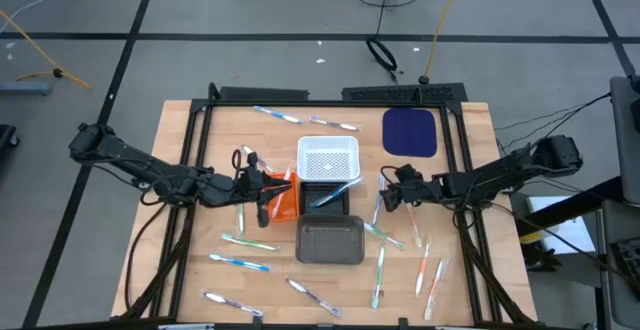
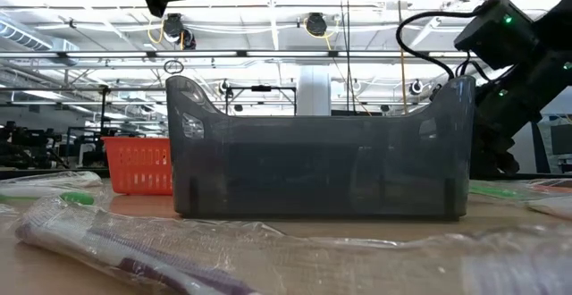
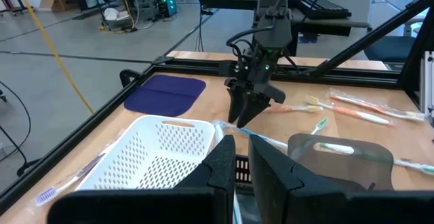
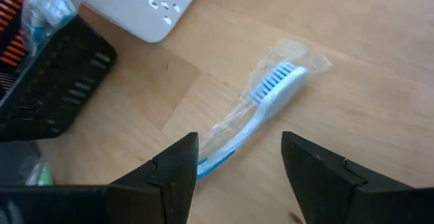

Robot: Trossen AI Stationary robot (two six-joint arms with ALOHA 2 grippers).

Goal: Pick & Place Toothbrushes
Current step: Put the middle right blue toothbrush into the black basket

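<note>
My left gripper (image 1: 290, 190) (image 3: 235, 157) is nearly shut, empty, over the orange basket, just left of the black basket (image 1: 338, 208), which sits between the white basket (image 1: 328, 158) and the grey tray (image 1: 330, 242). My right gripper (image 1: 383, 198) (image 4: 239, 156) stands open, tilted down, just right of the baskets. Its fingers are on either side of the handle end of a wrapped toothbrush with blue bristles (image 4: 271, 95), which lies flat on the wood; they touch nothing. Several more wrapped toothbrushes (image 1: 240, 262) (image 1: 425, 265) lie scattered on the table. My left gripper holds nothing between its two fingers, coming nearly level from the table's left. A wrapped toothbrush lies slantwise in the black basket, apart from the fingertips. One end (image 3: 224, 129) of it rests on the rim of the black basket.
An orange basket (image 1: 285, 205) (image 2: 138, 165) sits under my left gripper. A navy pad (image 1: 410, 130) lies at the far right. A black frame rail (image 1: 330, 98) runs round the table. The grey tray (image 2: 322, 152) fills the low view, with a wrapped toothbrush (image 2: 134, 259) before it.
</note>
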